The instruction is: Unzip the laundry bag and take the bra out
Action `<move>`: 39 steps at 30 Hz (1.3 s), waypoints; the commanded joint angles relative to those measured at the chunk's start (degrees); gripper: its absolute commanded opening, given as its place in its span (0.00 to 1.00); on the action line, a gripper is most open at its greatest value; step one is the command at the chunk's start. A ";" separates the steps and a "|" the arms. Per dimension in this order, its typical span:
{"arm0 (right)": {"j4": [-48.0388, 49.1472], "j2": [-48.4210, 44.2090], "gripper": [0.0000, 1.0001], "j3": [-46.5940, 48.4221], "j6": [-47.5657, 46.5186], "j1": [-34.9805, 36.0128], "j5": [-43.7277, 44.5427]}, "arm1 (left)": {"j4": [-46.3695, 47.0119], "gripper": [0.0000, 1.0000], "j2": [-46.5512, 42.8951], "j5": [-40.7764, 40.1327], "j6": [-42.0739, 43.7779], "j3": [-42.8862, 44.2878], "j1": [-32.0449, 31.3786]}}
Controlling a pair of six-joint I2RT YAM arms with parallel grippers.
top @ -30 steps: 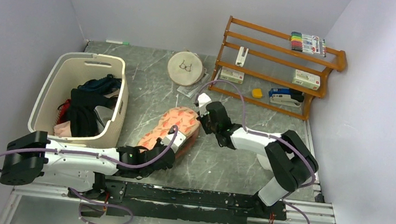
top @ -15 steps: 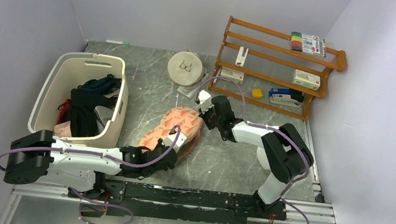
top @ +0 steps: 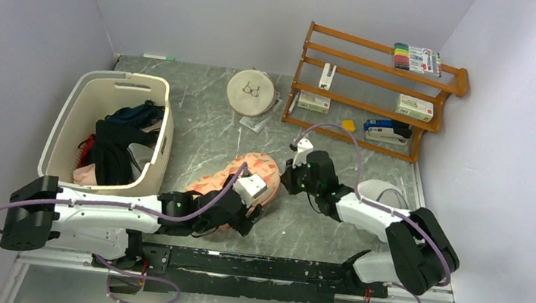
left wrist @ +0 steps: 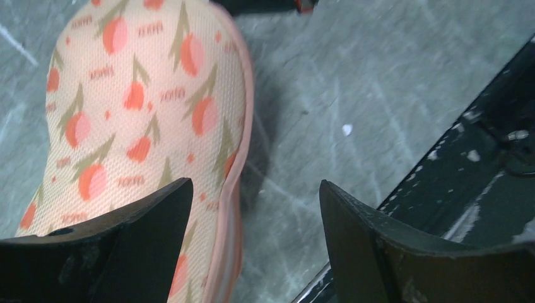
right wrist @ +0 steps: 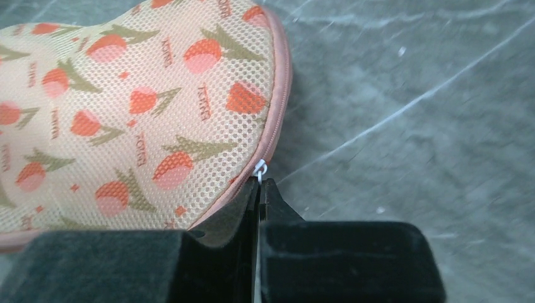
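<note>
The right gripper (right wrist: 260, 187) is clenched on the tiny white zipper pull (right wrist: 260, 168) at the pink piped rim of the laundry bag (right wrist: 139, 107) — a flat peach mesh pouch printed with red tulips, lying on the grey marbled table (top: 201, 106) just left of those jaws. Its long axis runs diagonally away towards the left gripper (left wrist: 255, 208), whose jaws stand released astride the bag's near rim — so the zip, I'd judge, is the right arm's to draw along that rim.
</note>
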 commanded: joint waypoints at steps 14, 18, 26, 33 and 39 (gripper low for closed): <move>7.42 -17.12 0.00 -15.26 18.24 0.92 -7.58 | 2.99 0.83 23.26 -4.81 0.93 17.99 -0.28; 7.42 -21.24 0.00 -17.84 19.32 1.18 -8.59 | 1.78 0.80 26.99 -6.44 -1.05 19.00 -0.28; 6.22 -26.39 0.00 -19.96 20.10 1.38 -10.47 | -4.83 0.68 32.86 -15.29 -1.72 22.83 -0.70; 4.18 -26.58 0.00 -19.77 17.98 1.52 -9.22 | -5.47 0.37 31.24 -16.06 -0.92 21.62 -1.21; 3.66 -23.68 0.00 -18.34 15.34 1.54 -7.28 | -3.14 0.23 26.77 -14.90 2.21 17.18 -2.91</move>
